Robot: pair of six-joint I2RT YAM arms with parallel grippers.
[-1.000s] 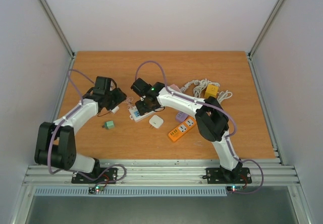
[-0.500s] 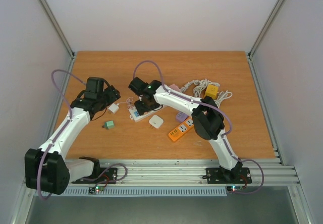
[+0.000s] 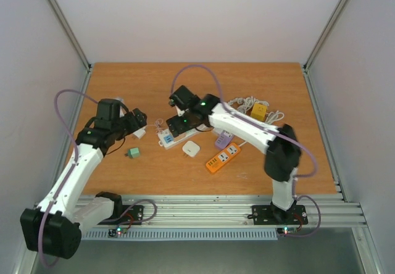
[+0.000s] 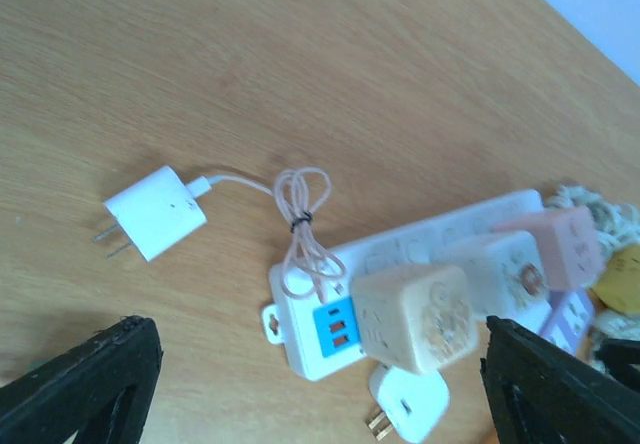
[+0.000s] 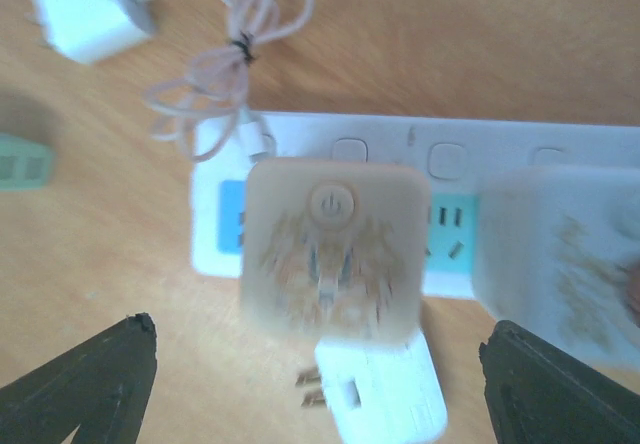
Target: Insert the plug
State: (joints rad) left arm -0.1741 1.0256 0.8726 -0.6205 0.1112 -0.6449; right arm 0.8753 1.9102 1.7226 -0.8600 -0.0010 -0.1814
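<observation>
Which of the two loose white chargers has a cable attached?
The charger left of the power strip, trailing a coiled pink cable; the other charger, beside the beige cube, has none.

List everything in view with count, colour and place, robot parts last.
table: one, brown wood, under everything
power strip: one, white with blue sockets, table centre
cube adapters: two, beige, on the power strip
pink cube: one, on the strip's far end
charger: one, white, pink looped cable, left of the strip
green plug: one, near left
flat plug: one, white, before the strip
purple adapter: one, right of the strip
orange strip: one, near right
yellow cube: one, far right
cord: one, white, coiled, far right
left pincer: open
right pincer: open
</observation>
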